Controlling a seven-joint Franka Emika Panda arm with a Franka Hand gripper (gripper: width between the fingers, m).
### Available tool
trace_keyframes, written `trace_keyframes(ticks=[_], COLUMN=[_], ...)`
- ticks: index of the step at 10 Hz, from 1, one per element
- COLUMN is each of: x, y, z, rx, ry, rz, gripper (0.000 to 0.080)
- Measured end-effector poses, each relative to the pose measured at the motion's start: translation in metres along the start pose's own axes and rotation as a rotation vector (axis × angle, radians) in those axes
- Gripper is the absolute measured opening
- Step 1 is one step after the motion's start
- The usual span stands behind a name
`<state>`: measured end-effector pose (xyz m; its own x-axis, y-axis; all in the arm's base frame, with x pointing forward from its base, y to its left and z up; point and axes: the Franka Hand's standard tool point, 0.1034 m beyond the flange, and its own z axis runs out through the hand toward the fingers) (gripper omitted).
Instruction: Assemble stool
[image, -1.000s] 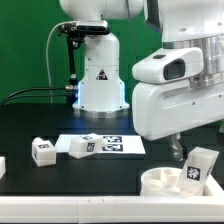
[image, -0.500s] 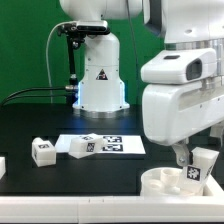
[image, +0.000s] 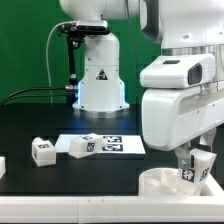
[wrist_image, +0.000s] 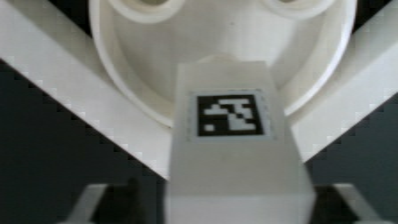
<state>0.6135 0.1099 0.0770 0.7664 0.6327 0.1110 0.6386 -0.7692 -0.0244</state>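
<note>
White leg (wrist_image: 222, 175) with black-and-white square tag (wrist_image: 226, 115), resting in seat (image: 150, 181), gripper closing on it.

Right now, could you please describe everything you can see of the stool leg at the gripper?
The leg is a short, chunky white block, plastic-looking, with a black-and-white square tag on one face. It rests slightly tilted between the fingers of the gripper, which is closing on it. Its lower end is in the round seat, inside the rim.
</note>
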Motion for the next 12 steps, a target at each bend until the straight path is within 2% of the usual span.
trace_keyframes(ticks=[1, 5, 7, 8, 9, 10, 11, 12], x=[0.000, 0.001, -0.002, -0.007, -0.011, -0.009, -0.004, -0.005], y=[0.000, 0.011, 0.023, 0.031, 0.036, 0.039, 0.032, 0.030], z=[0.000, 0.000, 0.000, -0.001, -0.004, -0.006, -0.007, -0.005], rx=[0.000, -0.007, -0.034, -0.032, -0.015, -0.021, -0.073, -0.072], ry=[0.000, 0.007, 0.055, 0.060, 0.042, 0.049, 0.053, 0.053], rz=[0.083, 0.458, 0.756, 0.904, 0.978, 0.971, 0.841, 0.898], gripper=[0.0333, 0.0333, 0.0334, 0.0335, 0.0335, 0.0335, 0.0335, 0.0335])
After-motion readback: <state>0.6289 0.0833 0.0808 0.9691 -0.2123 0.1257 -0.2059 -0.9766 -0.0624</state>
